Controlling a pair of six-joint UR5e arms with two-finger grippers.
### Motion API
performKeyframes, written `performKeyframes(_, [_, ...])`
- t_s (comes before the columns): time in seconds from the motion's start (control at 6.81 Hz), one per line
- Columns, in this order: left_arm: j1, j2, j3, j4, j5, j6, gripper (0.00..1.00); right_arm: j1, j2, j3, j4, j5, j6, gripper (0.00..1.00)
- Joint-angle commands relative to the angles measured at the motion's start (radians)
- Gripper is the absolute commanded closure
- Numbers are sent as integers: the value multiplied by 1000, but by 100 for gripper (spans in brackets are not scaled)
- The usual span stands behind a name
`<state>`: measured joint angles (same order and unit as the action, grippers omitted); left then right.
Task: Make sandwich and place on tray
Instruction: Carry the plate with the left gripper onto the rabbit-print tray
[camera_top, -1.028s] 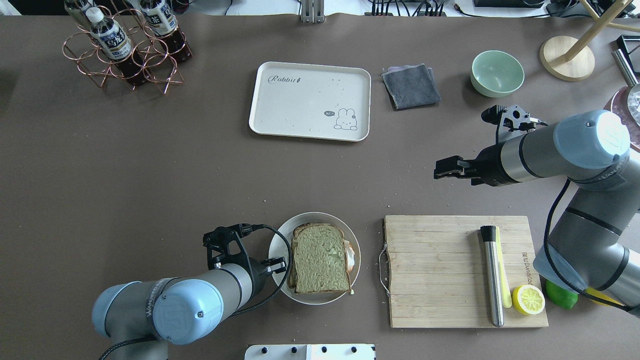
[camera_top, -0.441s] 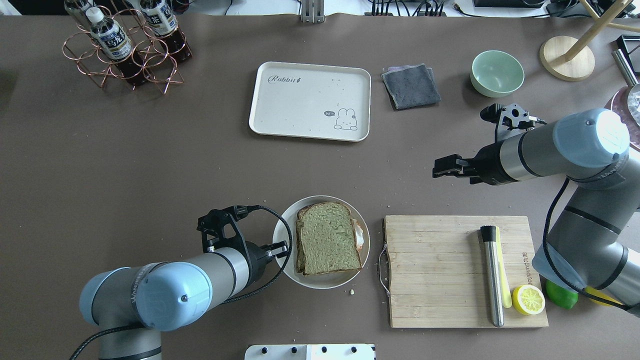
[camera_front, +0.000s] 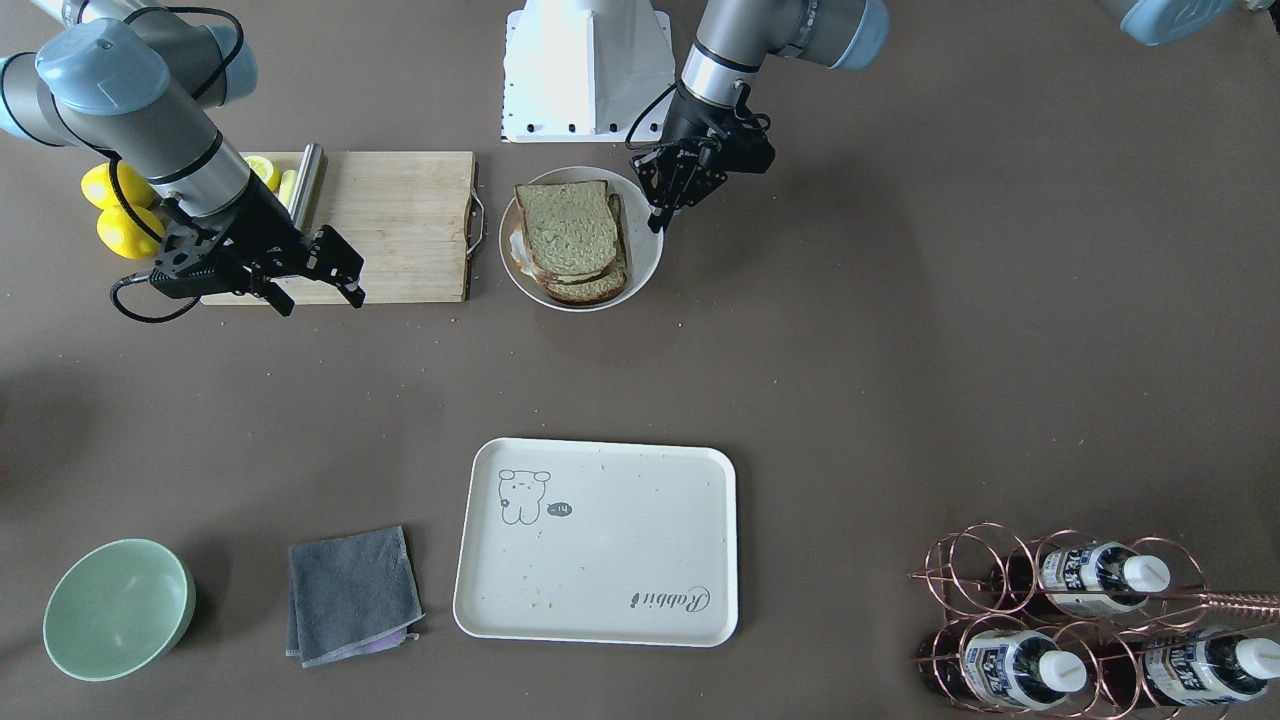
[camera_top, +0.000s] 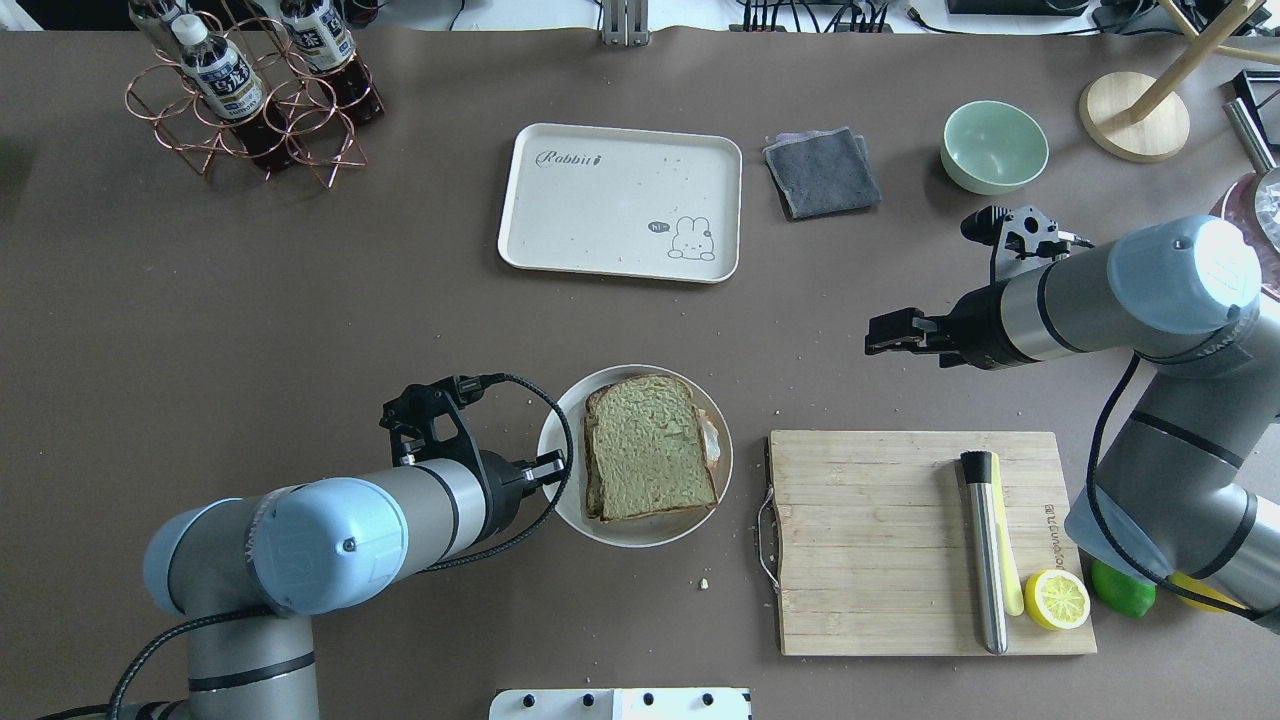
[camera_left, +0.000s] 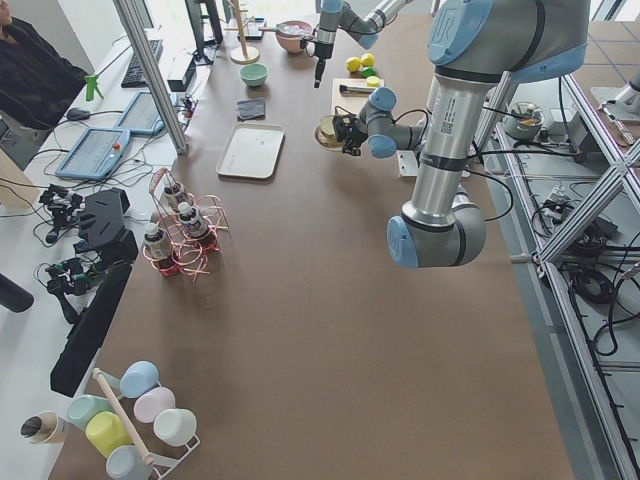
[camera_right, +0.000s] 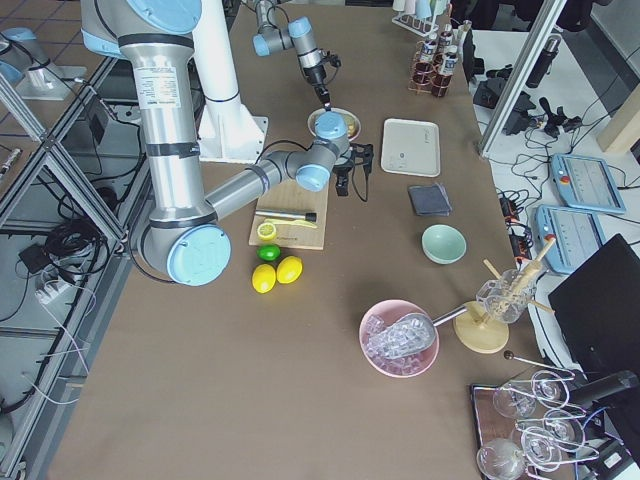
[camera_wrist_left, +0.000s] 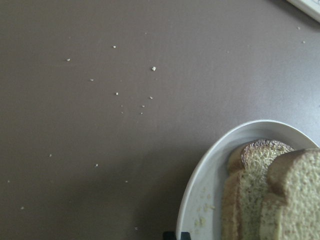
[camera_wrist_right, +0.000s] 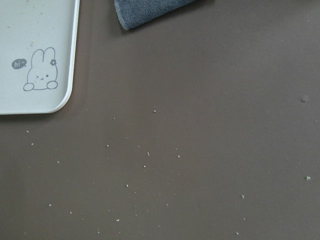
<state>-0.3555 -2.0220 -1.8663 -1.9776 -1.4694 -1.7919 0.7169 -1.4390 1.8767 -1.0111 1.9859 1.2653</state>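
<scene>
Looking assembled: sandwich (camera_top: 648, 447) on the plate (camera_top: 650, 536), tray (camera_top: 600, 210) at 12 o'clock not loaded yet. Left gripper (camera_top: 550, 465) pinches the plate rim, right gripper (camera_front: 320, 298) spread apart.

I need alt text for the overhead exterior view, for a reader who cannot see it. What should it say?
The left tool grips the rim of a white plate carrying the sandwich, with the cream tray farther across the table. The right tool hovers open over the table, beyond a wooden cutting board.
</scene>
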Motion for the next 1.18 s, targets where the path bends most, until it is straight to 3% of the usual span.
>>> performKeyframes(0.0, [-117,-134,172,-6,0,-177,100,1,0,2,0,-1,3,1])
performKeyframes(0.29, [-198,-239,335,-27,1,-204,100,4,3,1,0,-2,5,1])
performKeyframes(0.59, [-246,-308,569,-198,4,-202,100,4,9,-4,0,-6,5,1])
performKeyframes(0.73, [-256,-345,638,-219,4,-198,100,4,14,-5,0,-7,5,1])
performKeyframes(1.03, [-255,-345,645,-218,3,-179,100,6,14,-7,-1,-12,5,1])
